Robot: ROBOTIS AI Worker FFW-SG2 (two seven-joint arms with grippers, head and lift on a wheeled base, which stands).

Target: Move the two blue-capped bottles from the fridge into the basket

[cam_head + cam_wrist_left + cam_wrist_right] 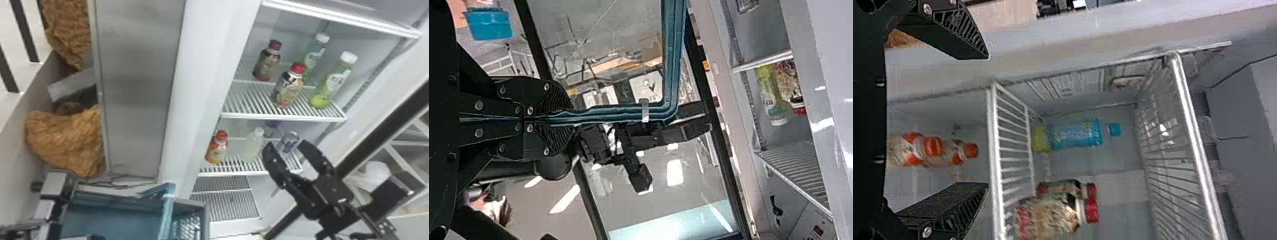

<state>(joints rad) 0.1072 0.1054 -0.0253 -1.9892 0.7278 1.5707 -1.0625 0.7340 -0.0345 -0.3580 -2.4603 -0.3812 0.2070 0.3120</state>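
Head view: tallest is the open fridge (207,79), with a wire shelf (271,117) in its middle and a lower shelf (236,174) beneath. At the bottom edge, left of the fridge, sits the blue basket (188,223). In the left wrist view, the left gripper (561,119) has its jaws closed on the basket's rim. The right gripper (289,148) is in front of the lower shelf, its jaws spread wide with nothing held between them. On the middle shelf, a tall green bottle (333,81) stands upright at the front right, and another green bottle (314,59) stands behind it; their caps look white from the head. To their left stand a red-capped bottle (289,86) and, farther back, a second red-capped bottle (268,63). The right wrist view has a blue-capped bottle (1073,136) standing on a fridge shelf near red-capped ones. Smaller, on the lower shelf, an orange-capped bottle (217,148) stands left of a cloudy bottle (253,146).
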